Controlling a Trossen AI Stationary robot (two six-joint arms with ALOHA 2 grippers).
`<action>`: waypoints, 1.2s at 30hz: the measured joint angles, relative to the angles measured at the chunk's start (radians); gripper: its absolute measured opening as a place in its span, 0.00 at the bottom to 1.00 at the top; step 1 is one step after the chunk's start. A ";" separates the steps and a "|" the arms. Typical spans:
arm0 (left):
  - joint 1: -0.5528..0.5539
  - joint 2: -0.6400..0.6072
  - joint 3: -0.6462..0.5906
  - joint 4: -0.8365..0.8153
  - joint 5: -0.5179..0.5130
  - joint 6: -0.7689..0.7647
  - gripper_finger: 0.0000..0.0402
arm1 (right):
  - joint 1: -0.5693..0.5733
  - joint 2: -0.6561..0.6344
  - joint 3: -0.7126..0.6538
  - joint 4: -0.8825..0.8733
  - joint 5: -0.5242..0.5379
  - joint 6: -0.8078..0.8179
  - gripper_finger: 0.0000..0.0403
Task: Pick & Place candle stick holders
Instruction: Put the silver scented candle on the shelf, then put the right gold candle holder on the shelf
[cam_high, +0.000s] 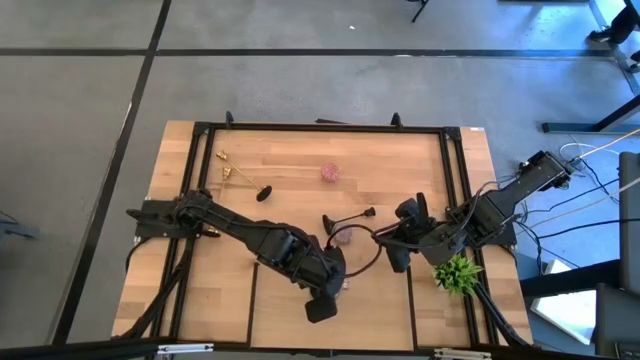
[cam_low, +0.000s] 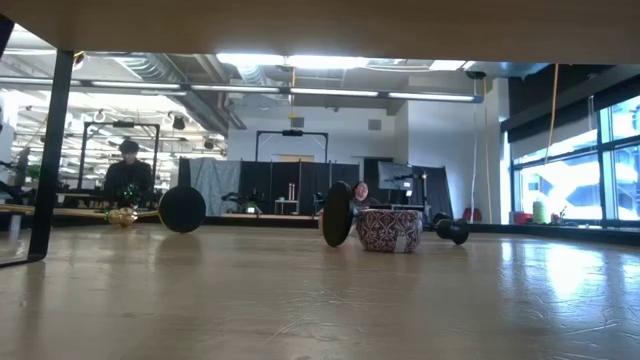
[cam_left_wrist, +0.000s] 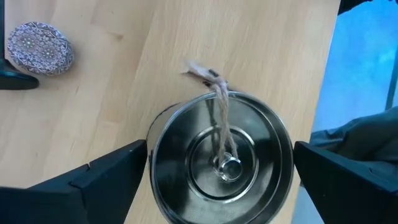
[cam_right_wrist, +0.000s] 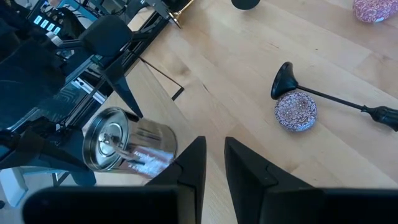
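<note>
My left gripper (cam_high: 322, 300) is near the table's near edge, its fingers on either side of the shiny silver round holder (cam_left_wrist: 221, 162), which has a string tag on its lid. The holder also shows in the right wrist view (cam_right_wrist: 127, 146). My right gripper (cam_right_wrist: 214, 155) is slightly open and empty, right of centre (cam_high: 398, 252). A mauve glittery holder (cam_high: 343, 237) and a black thin-stemmed holder (cam_high: 350, 215) lie on the table beside it. A pink holder (cam_high: 330, 172), another black one (cam_high: 265, 192) and small gold ones (cam_high: 228, 170) lie farther back. My left gripper has the silver holder between its two fingers (cam_left_wrist: 118, 177), one on each side of the round wall (cam_left_wrist: 153, 168). The fingers come from above, pointing down. The holder's lid faces up. I cannot tell whether it is clear of the table.
A green spiky plant (cam_high: 458, 272) stands at the near right, by the right arm. A black frame (cam_high: 320, 128) runs around the tabletop. The table's near edge (cam_left_wrist: 329, 68) is close to the silver holder. People (cam_low: 128, 170) show in the room beyond.
</note>
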 joint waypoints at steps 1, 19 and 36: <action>0.000 0.000 0.000 0.000 0.001 0.001 1.00 | 0.000 0.000 0.000 0.000 0.000 0.000 0.15; 0.000 -0.015 0.000 0.032 0.008 0.029 1.00 | 0.000 0.000 0.000 0.000 0.000 0.000 0.15; 0.015 -0.169 0.002 0.051 -0.553 0.028 1.00 | 0.000 0.000 0.000 -0.001 0.000 0.000 0.15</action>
